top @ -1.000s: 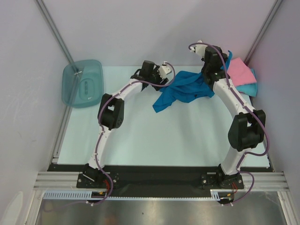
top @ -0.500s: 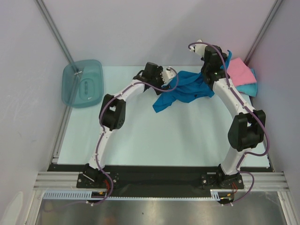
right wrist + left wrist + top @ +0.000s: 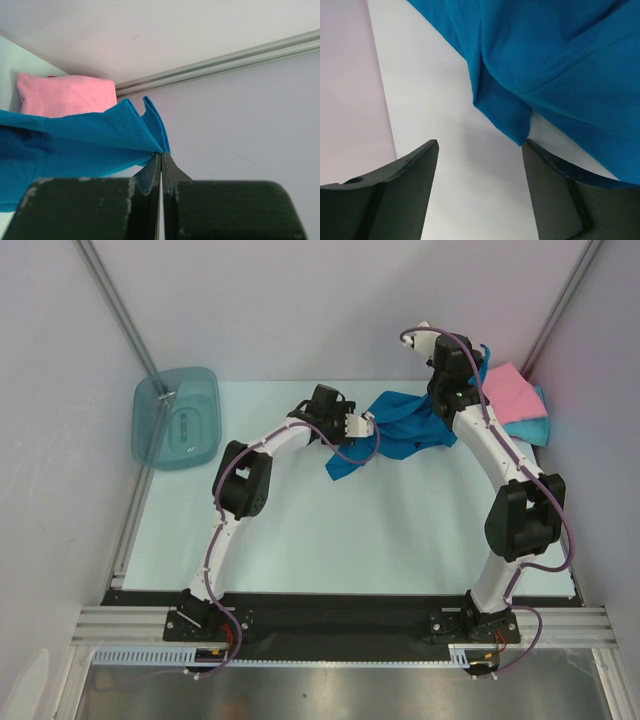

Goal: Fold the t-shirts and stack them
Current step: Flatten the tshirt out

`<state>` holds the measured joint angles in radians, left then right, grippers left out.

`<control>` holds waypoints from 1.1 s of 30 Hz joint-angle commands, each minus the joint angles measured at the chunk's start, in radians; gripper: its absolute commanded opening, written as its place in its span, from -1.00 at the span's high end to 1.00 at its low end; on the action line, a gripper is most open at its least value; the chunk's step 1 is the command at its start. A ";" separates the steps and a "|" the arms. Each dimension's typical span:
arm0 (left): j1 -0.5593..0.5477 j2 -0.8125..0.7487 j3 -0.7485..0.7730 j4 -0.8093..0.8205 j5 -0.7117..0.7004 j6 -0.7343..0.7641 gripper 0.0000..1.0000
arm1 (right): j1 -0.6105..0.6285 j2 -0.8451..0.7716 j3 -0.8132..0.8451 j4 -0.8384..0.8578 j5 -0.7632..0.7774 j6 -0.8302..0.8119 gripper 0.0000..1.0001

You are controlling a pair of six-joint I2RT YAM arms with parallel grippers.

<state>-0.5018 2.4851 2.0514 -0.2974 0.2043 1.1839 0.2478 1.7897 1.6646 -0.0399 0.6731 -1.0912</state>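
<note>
Right gripper (image 3: 161, 159): fingers pinched tight on bunched edge of deep blue t-shirt (image 3: 395, 435), that edge held raised, rest crumpled on table (image 3: 300, 530), far right. Left gripper (image 3: 480, 146): fingers spread wide, empty, just beside shirt's left fold. Pink t-shirt (image 3: 508, 390) folded atop turquoise t-shirt (image 3: 532, 428), far right corner.

Near table (image 3: 340, 530) half open; blue t-shirt (image 3: 405, 420) blocks far right (pink t-shirt (image 3: 505, 390) behind); bin (image 3: 195, 390) far left.
</note>
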 commanded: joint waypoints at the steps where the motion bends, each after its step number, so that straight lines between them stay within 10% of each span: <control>1: -0.003 0.020 -0.027 -0.020 0.009 0.082 -0.46 | 0.008 -0.009 0.047 0.015 0.013 0.017 1.00; 33: -0.006 0.015 0.059 0.040 0.182 -0.214 -0.45 | 0.027 0.023 0.052 0.072 0.003 -0.022 1.00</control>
<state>-0.5018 2.4962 2.1094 -0.2852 0.3340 0.9764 0.2653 1.8141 1.6646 -0.0246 0.6731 -1.1007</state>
